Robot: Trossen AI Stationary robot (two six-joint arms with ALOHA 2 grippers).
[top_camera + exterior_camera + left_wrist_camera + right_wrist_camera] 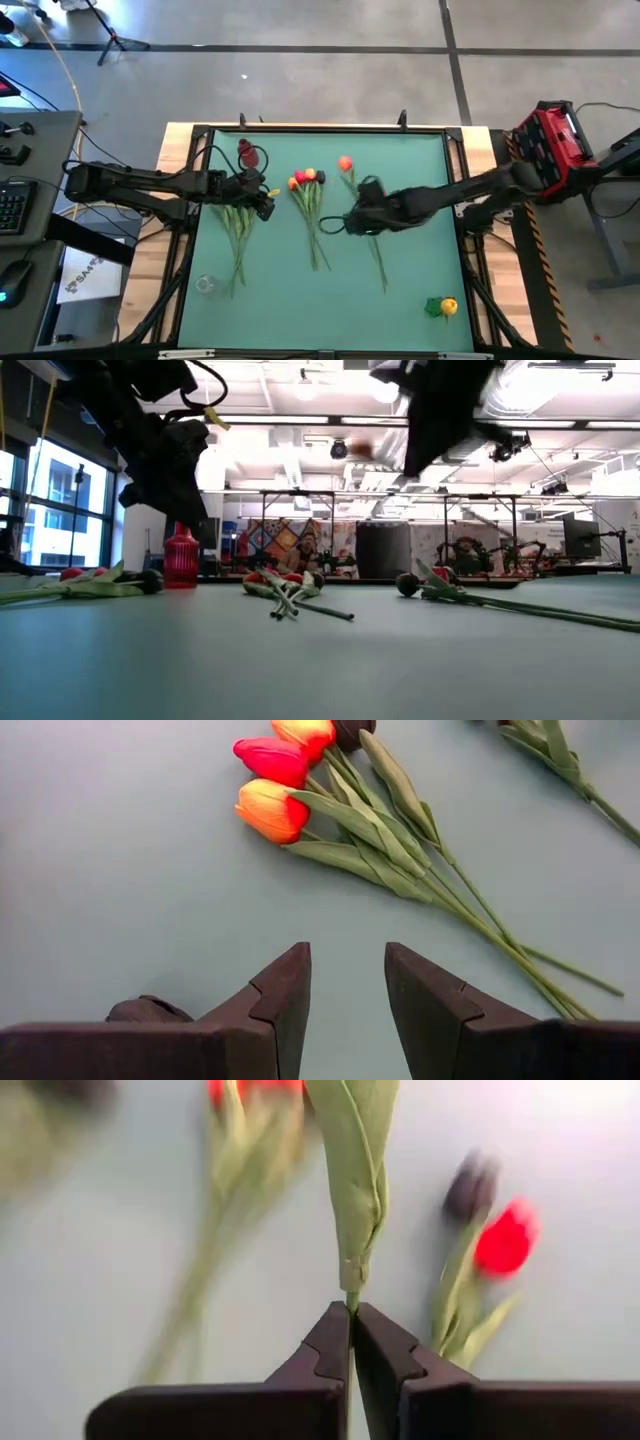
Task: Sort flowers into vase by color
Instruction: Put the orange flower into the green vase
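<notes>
The right gripper (350, 1315) is closed on the thin stem (351, 1298) of one tulip, just under its leaf (352, 1170). In the high view it stands right of the table's centre, and the held flower's orange head (345, 163) lies at about 12 o'clock from it. The middle bunch (308, 200) lies at 9 o'clock from the right gripper, and another bunch (238, 235) lies near the table's left side. The left gripper (347, 982) hangs open above the mat (120, 880), with nothing between its fingers.

The tulip is probably light, and its stem looks thin, a little springy and smooth, so it may turn or slip in the grip. I think holding near the leaf base is better, and the head should not be squeezed. The red vase (246, 152) stands near the far left corner.
</notes>
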